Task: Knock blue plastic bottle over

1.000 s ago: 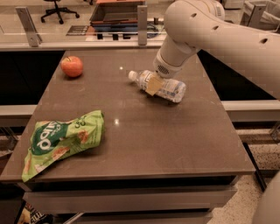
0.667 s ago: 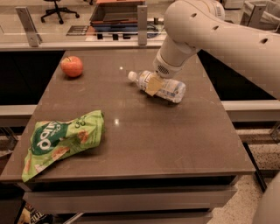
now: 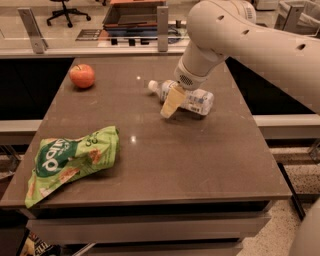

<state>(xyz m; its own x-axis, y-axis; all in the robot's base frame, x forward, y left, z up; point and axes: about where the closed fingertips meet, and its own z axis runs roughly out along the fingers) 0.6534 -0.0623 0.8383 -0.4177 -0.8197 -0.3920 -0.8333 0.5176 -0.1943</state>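
Brown and faintly glossy, the table (image 3: 200, 160) fills most of your view, and everything below is placed against it.

The blue plastic bottle (image 3: 199, 100) is on the table's far right part, lying on its side on the tabletop. Its white cap (image 3: 152, 85) points toward the table's left side and slightly toward the far edge. Its base points toward the right edge. You can make out the white label with blue print on the right half of the body.

The gripper (image 3: 173, 102) is low over the table's far right part, right at the bottle. Its pale yellow tip hangs in front of the bottle's neck end and covers that stretch of it from your view. It looks to be against the bottle, but you cannot tell how far the gripper is open or whether it has hold of anything. The cream arm (image 3: 240, 35) comes in from above the table's far right corner and bends down to the gripper.

A red-orange apple (image 3: 82, 76) sits near the table's far left corner, well apart from the bottle. A crumpled green chip bag (image 3: 70, 160) lies flat on the table's near left part, and its lower corner reaches the near left edge.

Beyond the table's far edge you see a grey upright post (image 3: 162, 27) and, farther back on the left, an office chair (image 3: 65, 10).
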